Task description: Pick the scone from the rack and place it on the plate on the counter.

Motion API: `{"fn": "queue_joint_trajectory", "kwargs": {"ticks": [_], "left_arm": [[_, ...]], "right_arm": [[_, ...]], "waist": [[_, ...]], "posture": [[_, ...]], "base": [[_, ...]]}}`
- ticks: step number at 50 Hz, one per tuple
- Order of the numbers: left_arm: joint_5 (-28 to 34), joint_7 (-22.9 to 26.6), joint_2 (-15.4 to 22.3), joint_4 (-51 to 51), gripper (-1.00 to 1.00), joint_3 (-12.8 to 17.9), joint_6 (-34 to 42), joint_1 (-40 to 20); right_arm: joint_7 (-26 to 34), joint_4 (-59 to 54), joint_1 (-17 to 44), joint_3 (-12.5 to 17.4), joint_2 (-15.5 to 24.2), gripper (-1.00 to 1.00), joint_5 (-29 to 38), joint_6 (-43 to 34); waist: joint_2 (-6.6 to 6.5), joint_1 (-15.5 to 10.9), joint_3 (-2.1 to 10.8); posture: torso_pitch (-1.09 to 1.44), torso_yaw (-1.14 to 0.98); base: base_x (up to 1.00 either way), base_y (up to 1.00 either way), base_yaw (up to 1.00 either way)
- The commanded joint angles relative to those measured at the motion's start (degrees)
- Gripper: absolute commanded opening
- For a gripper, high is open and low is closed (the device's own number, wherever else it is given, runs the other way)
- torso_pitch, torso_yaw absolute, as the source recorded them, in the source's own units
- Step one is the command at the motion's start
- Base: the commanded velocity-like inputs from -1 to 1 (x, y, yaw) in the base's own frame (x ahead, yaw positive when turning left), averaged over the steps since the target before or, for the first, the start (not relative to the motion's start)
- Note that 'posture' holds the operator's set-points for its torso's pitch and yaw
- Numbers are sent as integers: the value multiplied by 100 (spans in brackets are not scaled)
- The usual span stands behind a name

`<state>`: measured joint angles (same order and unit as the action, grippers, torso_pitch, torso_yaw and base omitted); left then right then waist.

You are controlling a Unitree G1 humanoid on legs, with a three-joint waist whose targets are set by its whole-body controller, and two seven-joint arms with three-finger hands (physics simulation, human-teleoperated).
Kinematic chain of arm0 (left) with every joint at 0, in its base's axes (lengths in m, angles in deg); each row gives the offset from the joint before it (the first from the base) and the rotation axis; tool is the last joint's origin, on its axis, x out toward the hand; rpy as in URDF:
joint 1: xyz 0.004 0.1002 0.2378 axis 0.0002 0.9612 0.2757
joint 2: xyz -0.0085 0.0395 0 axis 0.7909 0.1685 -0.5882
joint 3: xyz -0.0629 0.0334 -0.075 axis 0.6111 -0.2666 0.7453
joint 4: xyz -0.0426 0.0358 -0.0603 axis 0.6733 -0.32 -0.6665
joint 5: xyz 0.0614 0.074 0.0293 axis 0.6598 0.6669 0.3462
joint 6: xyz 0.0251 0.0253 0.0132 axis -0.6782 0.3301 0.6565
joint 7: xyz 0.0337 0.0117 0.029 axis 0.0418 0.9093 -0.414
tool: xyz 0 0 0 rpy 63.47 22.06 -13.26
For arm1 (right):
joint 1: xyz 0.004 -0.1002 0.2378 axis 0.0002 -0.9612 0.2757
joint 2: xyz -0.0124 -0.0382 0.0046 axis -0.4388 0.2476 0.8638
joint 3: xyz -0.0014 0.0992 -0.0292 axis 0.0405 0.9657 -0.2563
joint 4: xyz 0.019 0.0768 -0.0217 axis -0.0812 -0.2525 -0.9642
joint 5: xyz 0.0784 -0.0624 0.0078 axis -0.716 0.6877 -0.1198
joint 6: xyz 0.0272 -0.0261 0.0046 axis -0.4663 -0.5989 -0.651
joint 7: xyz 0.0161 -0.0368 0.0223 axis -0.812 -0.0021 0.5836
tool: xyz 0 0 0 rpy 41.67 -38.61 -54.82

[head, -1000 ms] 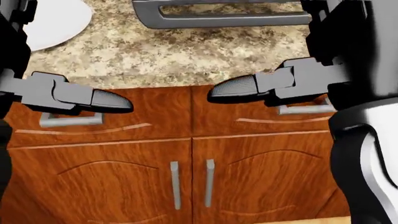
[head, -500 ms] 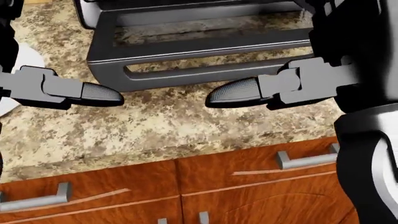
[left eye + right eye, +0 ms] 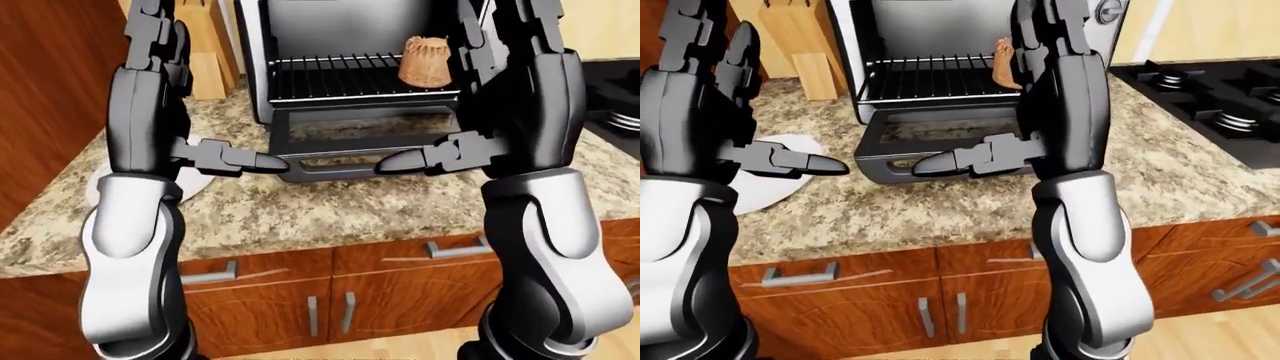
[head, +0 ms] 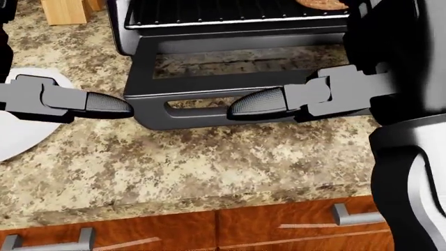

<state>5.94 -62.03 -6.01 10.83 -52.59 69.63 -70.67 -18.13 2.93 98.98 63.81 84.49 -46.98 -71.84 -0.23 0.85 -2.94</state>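
The granite surface (image 3: 330,210) runs below both arms, carrying everything relevant to the job. Beyond the two hands stands the toaster oven (image 3: 350,75), its door (image 4: 230,99) folded down flat toward the robot, presumably so the interior can be reached from above the door. Inside it the wire rack (image 3: 350,75) sits level, above and beyond the fingertips of both hands.

The plate (image 3: 770,184) lies flat on the surface directly under and outboard of the left robot hand (image 4: 66,102), well placed to receive the item with a short sideways carry. A wooden knife block (image 3: 205,52) stands beyond that hand, beside the oven and clear of the working path.

The scone (image 3: 425,61) rests upright on the rack toward its right end, above and beyond the right robot hand (image 4: 293,99), partly masked by that arm in the right-eye view. It is untouched.

Both hands are empty and hover level over the door's edge, fingers extended forward and thumbs pointing inward toward one another, gripping nothing. How far the right hand's fingers are spread is hard to judge from these angles; they appear loosely open. My assessment: the pick has not begun, and the right hand is better positioned for it.
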Motion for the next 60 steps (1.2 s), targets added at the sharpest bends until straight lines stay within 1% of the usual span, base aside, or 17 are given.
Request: {"fn": "queue_joint_trajectory", "kwargs": {"ticks": [1, 4, 7, 9, 13, 15, 16, 18, 23, 27, 30, 31, 39, 43, 44, 49, 60], "left_arm": [[19, -19, 53, 187, 100, 32, -146, -166], [5, -8, 65, 210, 100, 43, -91, -212], [-2, -8, 61, 236, 100, 50, -92, -181], [2, -6, 64, 240, 100, 48, -86, -181], [27, -12, 48, 230, 100, 19, -93, -182], [53, -10, 38, 178, 100, -9, -145, -175], [52, -9, 18, 167, 100, -11, -163, -168], [60, 8, 16, 186, 100, 4, -168, -141], [65, 18, -17, 204, 100, 0, -197, -77], [78, 29, -22, 217, 100, -10, -199, -66], [89, 46, -37, 238, 100, -30, -200, -53], [92, 47, -35, 233, 100, -22, -201, -58], [114, 57, -48, 200, 100, -46, -207, -84], [119, 84, -29, 213, 100, -41, -136, -155], [122, 89, -24, 207, 100, -44, -132, -164], [146, 104, -31, 189, 100, -69, -159, -165], [35, 198, -118, 256, 100, -63, -305, -117]], "right_arm": [[3, 149, 149, 28, 48, 100, 53, 153], [65, 175, 197, -24, 74, 100, 176, 112], [93, 185, 205, 6, 40, 100, 180, 104], [94, 206, 186, 15, 26, 100, 180, 101], [98, 256, 110, 31, 8, 100, 172, 117], [44, 219, 85, 66, -56, 100, 122, 174], [35, 215, 71, 71, -52, 100, 82, 192], [-5, 215, 51, 89, -41, 100, 25, 225], [-1, 272, -49, 66, -18, 100, -30, 277], [3, 236, -39, 44, -5, 100, -12, 341], [21, 272, -64, 40, -19, 100, -26, 336], [32, 295, -78, 42, -1, 100, -22, 324], [8, 279, -124, 49, 31, 100, -8, 370], [-110, 175, -88, 111, 15, 100, -4, 385], [-131, 170, -87, 107, 28, 100, 27, 401], [-156, 179, -84, 123, 20, 100, -21, 384], [-252, 155, 162, 299, 145, 100, -100, 73]], "waist": [[-19, 4, 144], [-57, -57, 127], [257, -114, 59], [254, -109, 129], [4, -70, 10], [-160, -18, 72], [-466, -9, 155], [-316, -44, 30], [25, -61, 1], [151, -125, 109], [445, -120, 149], [327, -95, 95], [98, -172, 85], [-343, 12, 229], [-106, 8, 109], [66, -15, 74], [38, -109, 148]], "posture": [[0, 0], [0, 0], [0, 0], [0, 0], [0, 0], [0, 0], [0, 0], [0, 0], [0, 0], [0, 0], [0, 0], [0, 0], [0, 0], [0, 0], [0, 0], [0, 0], [0, 0]], "base": [[0, 0, 0], [0, 15, 0], [0, 35, 0], [0, 36, 0], [0, 35, 0], [0, 18, 0], [0, 0, 0], [0, 0, 0], [0, 0, 0], [0, 0, 35], [0, 0, 57], [0, 0, 59], [3, 0, 68], [1, 0, 4], [0, 0, 0], [0, 0, 0], [0, 0, 0]]}}
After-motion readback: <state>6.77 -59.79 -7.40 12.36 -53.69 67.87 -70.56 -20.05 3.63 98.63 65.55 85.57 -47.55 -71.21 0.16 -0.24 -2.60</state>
